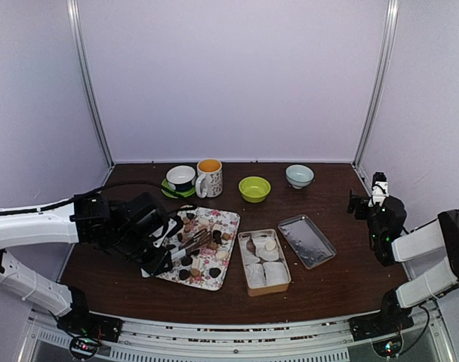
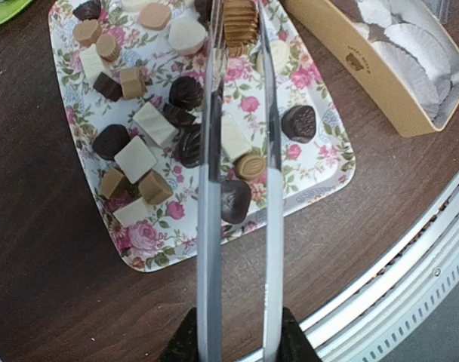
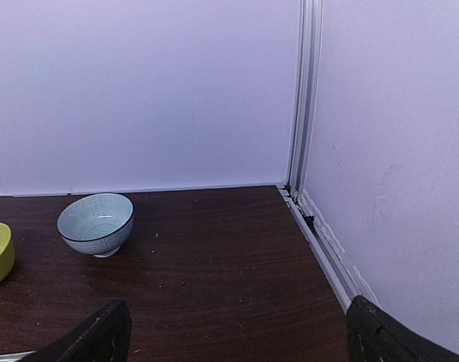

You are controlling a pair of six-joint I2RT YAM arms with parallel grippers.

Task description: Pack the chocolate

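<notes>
Several chocolates (image 1: 193, 260), dark, light brown and cream, lie on a floral tray (image 1: 217, 280), also in the left wrist view (image 2: 135, 158). My left gripper (image 1: 155, 263) (image 2: 238, 343) is shut on metal tongs (image 2: 208, 226) that reach over the tray. The tong tips pinch a ridged light-brown chocolate (image 2: 239, 23). A tan tin (image 1: 247, 280) (image 2: 365, 75) with white paper cups stands right of the tray, with a cream piece (image 1: 270, 245) in one cup. My right gripper (image 1: 359, 204) (image 3: 237, 339) is open and empty at the far right.
The tin's silver lid (image 1: 306, 240) lies right of the tin. At the back stand a cup on a green saucer (image 1: 181, 178), a floral mug (image 1: 209, 177), a green bowl (image 1: 254, 188) and a blue-white bowl (image 1: 299, 176) (image 3: 96, 223). Enclosure walls surround the table.
</notes>
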